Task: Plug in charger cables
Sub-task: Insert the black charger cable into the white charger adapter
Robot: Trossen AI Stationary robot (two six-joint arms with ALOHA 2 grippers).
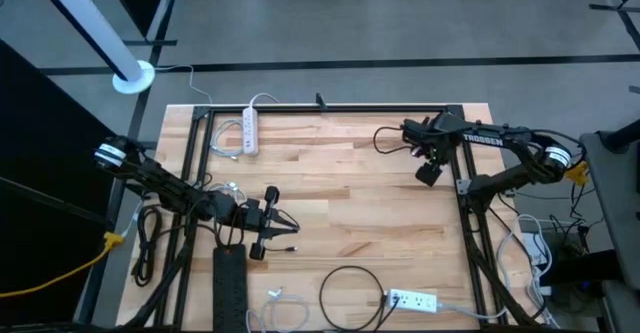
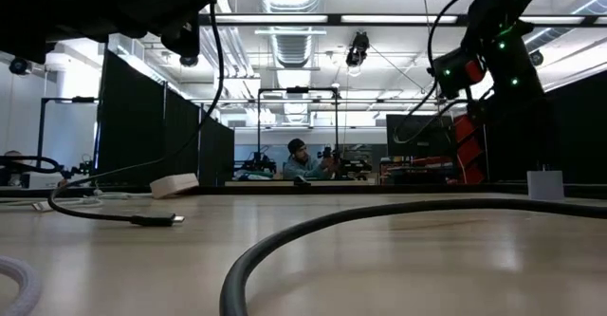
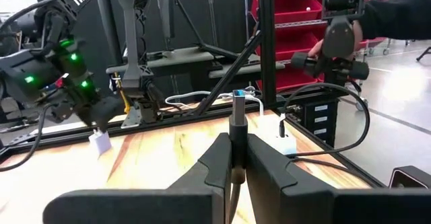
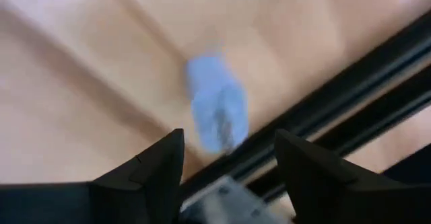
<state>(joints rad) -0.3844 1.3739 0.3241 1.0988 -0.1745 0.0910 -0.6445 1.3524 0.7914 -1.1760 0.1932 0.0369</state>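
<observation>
Pale plank table (image 1: 360, 183), left end effector (image 3: 237, 158) clamped on thin black cable (image 1: 283, 223), right end effector (image 4: 229, 158) apart.

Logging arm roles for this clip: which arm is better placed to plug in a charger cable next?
Probably the left. Its pincer is shut on a cable plug above the table. The right pincer is open and empty, near the table's far right edge.

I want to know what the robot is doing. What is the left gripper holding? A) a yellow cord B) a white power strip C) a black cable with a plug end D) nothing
C: in the left wrist view the left gripper is shut on a thin black cable whose plug end sticks up between the fingers; the high view shows it over the wooden table.
</observation>
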